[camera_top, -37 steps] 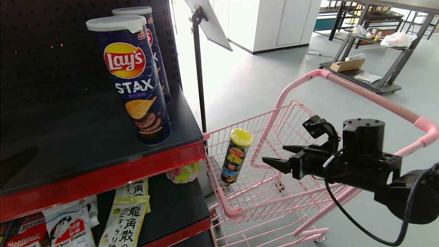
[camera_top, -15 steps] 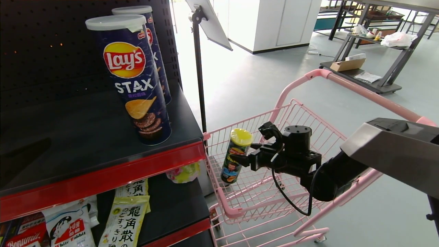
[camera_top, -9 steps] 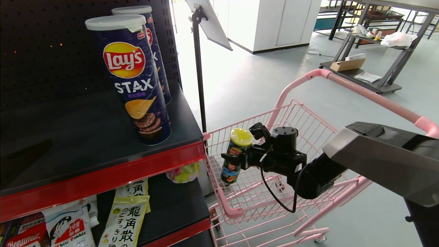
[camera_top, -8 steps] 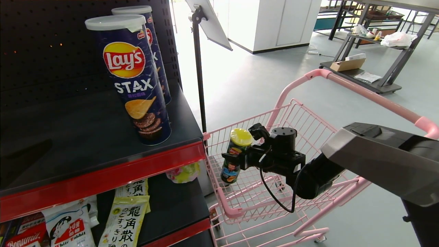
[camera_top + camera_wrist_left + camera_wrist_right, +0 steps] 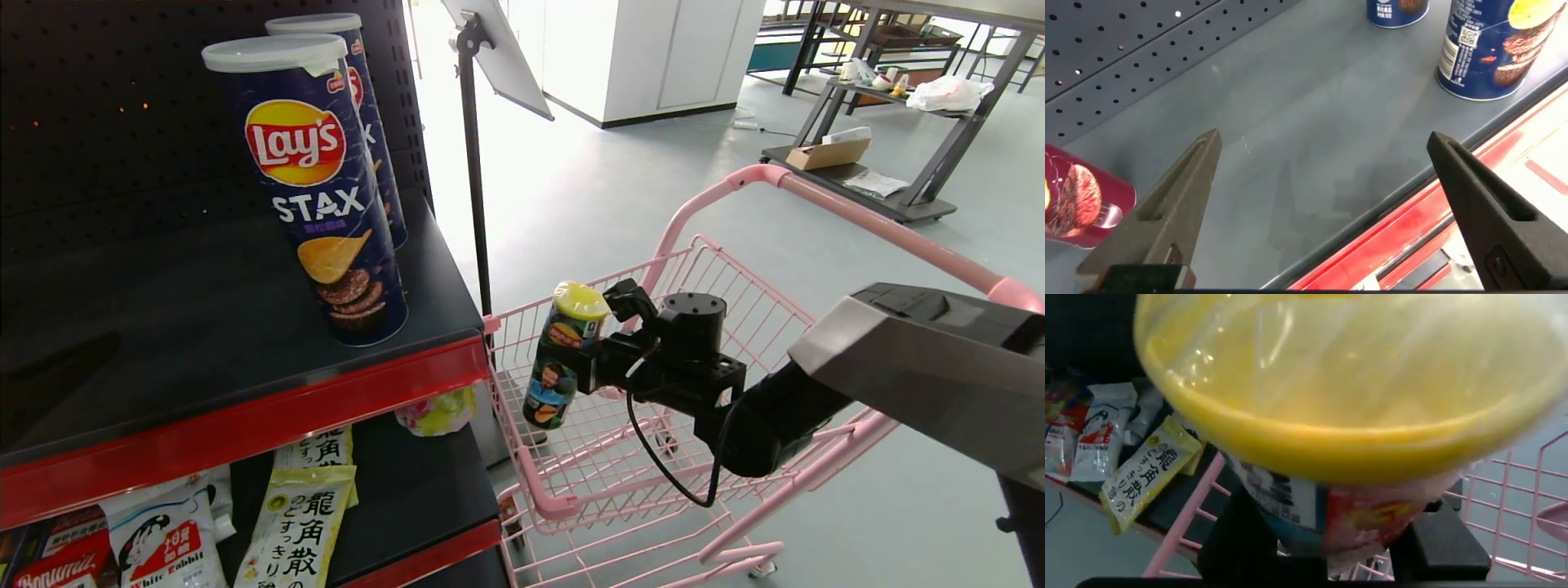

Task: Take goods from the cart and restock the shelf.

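A slim yellow-lidded chip can [image 5: 565, 353] hangs tilted above the near left corner of the pink cart [image 5: 735, 269], held off its floor. My right gripper [image 5: 589, 361] is shut on the can just below the lid; up close the yellow lid [image 5: 1347, 367] and the can body [image 5: 1331, 518] sit between the dark fingers [image 5: 1241, 539]. The black top shelf [image 5: 188, 318] holds two tall dark blue chip cans [image 5: 318, 188]. My left gripper [image 5: 1323, 212] hovers open over that shelf [image 5: 1315, 139], nothing between its fingers.
A red can [image 5: 1078, 196] lies on the shelf near my left gripper. Snack bags [image 5: 302, 514] fill the lower shelf. A black stand pole [image 5: 473, 163] rises between shelf and cart. Grey floor lies beyond the cart.
My right gripper reached into the cart from the right, shut on the yellow-lidded can and lifted it off the cart floor, tilting it slightly.
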`<state>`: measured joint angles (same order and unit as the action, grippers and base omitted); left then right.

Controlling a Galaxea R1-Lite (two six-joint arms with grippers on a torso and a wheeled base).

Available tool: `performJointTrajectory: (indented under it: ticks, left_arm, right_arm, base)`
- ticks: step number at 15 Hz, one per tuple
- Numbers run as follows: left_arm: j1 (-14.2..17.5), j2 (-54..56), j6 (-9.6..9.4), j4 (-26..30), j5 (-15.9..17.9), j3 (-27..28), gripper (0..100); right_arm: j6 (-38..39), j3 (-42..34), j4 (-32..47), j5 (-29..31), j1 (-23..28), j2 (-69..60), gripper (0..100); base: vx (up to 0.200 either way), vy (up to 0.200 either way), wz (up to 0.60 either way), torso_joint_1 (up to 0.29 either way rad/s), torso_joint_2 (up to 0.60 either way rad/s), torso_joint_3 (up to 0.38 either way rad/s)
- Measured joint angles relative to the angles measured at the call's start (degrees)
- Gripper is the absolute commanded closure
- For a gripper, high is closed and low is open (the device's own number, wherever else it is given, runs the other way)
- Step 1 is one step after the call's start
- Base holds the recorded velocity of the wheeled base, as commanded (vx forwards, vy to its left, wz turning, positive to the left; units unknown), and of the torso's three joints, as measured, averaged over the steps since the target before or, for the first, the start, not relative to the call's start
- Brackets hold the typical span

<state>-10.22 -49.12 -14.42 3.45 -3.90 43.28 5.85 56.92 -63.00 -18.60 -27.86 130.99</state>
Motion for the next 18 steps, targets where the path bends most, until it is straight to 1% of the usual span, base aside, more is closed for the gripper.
performJointTrajectory:
  ticks: [3,5,8,9,11,14,16,17,18]
  left_arm:
    - [0.0,1.6,0.0,0.3,-0.3,-0.4,0]
    - [0.0,3.0,0.04,0.4,-0.5,-0.8,0]
    - [0.0,4.5,0.06,0.2,-0.3,-1.3,0]
    - [0.0,4.9,-0.07,0.3,-0.4,-1.6,0]
    - [0.0,5.3,-1.69,0.3,-0.6,-2.3,0]
    - [0.0,5.6,-1.94,0.2,-0.5,-2.5,0]
    - [0.0,5.7,-2.02,0.2,-0.2,-2.5,0]
    - [0.0,5.7,-2.18,0.1,-0.2,-2.5,0]
    - [0.0,5.6,-2.52,0.2,-0.2,-2.6,0]
  right_arm:
    - [-0.5,-5.6,1.4,0.1,0.9,-9.0,100]
    - [-1.1,-7.8,7.0,0.2,2.4,-16.7,100]
    - [-1.8,-9.1,20.5,1.3,4.2,-30.7,100]
    - [-2.7,-9.3,25.6,2.7,4.6,-35.5,100]
    - [-6.4,-9.3,35.5,7.1,5.7,-45.2,100]
    - [-9.0,-9.5,52.4,11.6,8.0,-58.9,100]
    - [-9.7,-10.0,61.7,12.8,9.8,-67.0,100]
    - [-10.0,-10.2,64.5,13.0,10.8,-70.0,100]
    - [-11.2,-10.3,64.9,13.1,12.4,-72.2,100]
  base:
    - [0.0,0.0,0.0,0.0,0.0,0.0]
    - [0.0,0.0,0.0,0.0,0.0,0.0]
    - [0.0,0.0,0.0,0.0,0.0,0.0]
    - [0.0,0.0,0.0,0.0,0.0,0.0]
    - [0.0,0.0,0.0,0.0,0.0,0.0]
    - [0.0,0.0,0.0,0.0,0.0,0.0]
    - [-0.2,0.0,0.0,0.005,0.0,0.007]
    - [-0.2,0.0,0.0,-0.002,0.01,0.002]
    - [-0.2,0.0,0.0,0.017,0.0,-0.007]
